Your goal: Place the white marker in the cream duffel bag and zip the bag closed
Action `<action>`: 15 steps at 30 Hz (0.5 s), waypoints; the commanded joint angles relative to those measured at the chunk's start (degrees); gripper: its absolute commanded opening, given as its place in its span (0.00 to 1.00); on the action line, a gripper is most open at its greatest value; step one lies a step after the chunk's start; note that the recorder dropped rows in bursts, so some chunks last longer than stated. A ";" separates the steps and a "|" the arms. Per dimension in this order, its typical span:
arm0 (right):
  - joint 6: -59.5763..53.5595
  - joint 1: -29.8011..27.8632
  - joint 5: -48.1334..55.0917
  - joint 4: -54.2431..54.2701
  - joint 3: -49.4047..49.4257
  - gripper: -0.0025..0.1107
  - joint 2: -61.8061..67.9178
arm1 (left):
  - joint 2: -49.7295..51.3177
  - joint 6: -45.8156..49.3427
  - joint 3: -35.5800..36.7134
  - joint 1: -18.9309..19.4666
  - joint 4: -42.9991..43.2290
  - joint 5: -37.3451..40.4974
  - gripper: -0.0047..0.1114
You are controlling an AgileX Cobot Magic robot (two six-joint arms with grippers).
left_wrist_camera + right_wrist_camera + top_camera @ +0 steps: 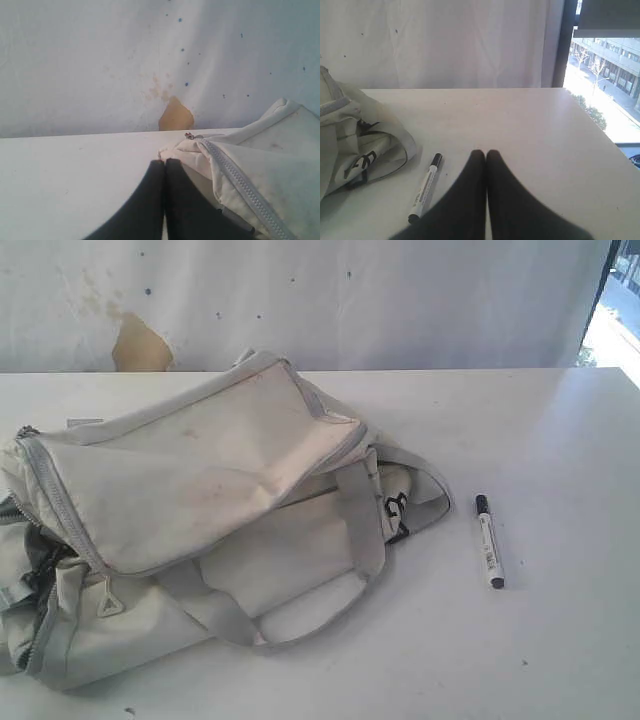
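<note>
Marker (425,195) is lying flat on the desk (530,125) well ahead of and below the right claw (482,152), not touching it, between that claw and the bag (350,140). The right claw's fingers are pressing together, gripping nothing. The left claw (162,161) is held up in the air away from the bag, its fingers also pressing together; the marker is lying well apart from it, beyond the bag. One marker, one bag and two claws are showing.
</note>
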 commanded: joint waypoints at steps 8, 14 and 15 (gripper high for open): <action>0.15 -0.36 -0.12 -0.46 0.27 0.02 -0.24 | -0.16 -0.31 0.16 0.07 -0.65 -0.31 0.04; 0.15 -0.36 -4.86 -0.46 0.27 0.02 -0.24 | -0.16 -2.15 0.16 0.07 -0.65 -9.15 0.04; 0.15 -0.36 -5.46 -0.46 0.27 0.02 -0.24 | -0.16 -2.88 0.16 0.07 -0.65 -11.34 0.04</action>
